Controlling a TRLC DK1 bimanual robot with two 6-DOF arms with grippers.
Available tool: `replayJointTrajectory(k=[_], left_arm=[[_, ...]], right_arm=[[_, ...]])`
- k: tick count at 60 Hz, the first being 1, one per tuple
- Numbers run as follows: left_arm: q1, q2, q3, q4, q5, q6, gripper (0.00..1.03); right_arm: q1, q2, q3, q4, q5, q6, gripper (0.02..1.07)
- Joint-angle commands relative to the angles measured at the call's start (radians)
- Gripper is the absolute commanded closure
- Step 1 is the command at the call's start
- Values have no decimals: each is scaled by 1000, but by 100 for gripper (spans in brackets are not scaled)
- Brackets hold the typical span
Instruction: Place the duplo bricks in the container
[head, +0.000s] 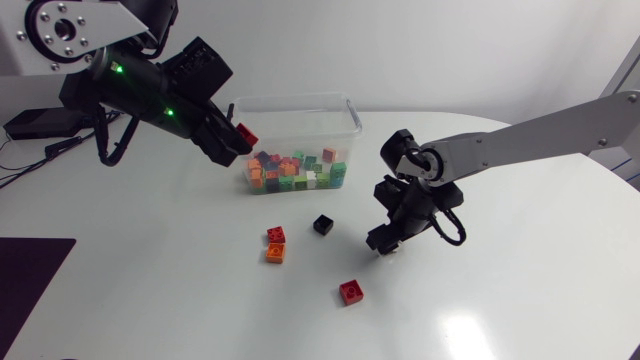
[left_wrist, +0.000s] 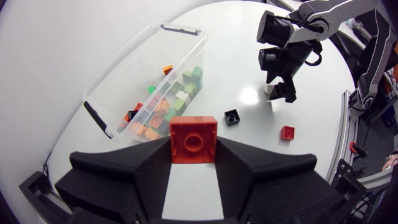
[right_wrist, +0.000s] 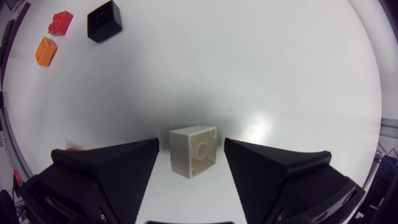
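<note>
Head view: upper left of centre, the left gripper (head: 237, 138) pinches a small red hard-plastic duplo brick (head: 246, 133) beside the clear plastic container (head: 354, 112). Left wrist view: this brick (left_wrist: 193, 139), probably light, stiff and smooth, sits clamped by its flat sides. Right wrist view: the right gripper (right_wrist: 191, 145) stands wide around an untouched cream-white duplo brick (right_wrist: 194, 150), likely best squeezed on its flat sides.

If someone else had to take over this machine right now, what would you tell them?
Left gripper: shut on a red brick, by the container's rim.
Right gripper: open, a white brick on the table between its fingers.
Done: many bricks lie in the container.
Left: those two, plus the black brick, orange brick and two more red bricks on the table.
</note>
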Motion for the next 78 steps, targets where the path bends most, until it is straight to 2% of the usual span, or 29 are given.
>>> replayJointTrajectory(k=[1,5,15,24,31,46,51,60,70,78], left_arm=[[6,23,52,9,11,-19,72],[9,28,62,13,20,-18,72],[17,67,95,27,24,-18,71],[26,103,114,32,25,-16,71],[29,118,114,42,25,-16,71],[69,172,160,78,50,-18,71],[92,216,193,110,53,-32,71],[135,314,308,121,106,-82,71],[143,410,377,219,114,-142,69],[143,463,403,315,109,-171,59]], right_arm=[[0,36,0,2,-1,-1,19],[-2,45,1,7,-3,-9,21],[-11,56,3,21,-3,-16,46],[-22,55,-2,21,-3,-27,63],[-23,52,-7,22,-3,-35,70],[-23,-51,15,-54,-3,-39,71],[-20,-100,56,-103,-3,-41,72],[-6,-149,148,-179,-3,-39,72],[38,-166,259,-219,-7,-30,72],[66,-154,334,-219,-21,-24,72]])
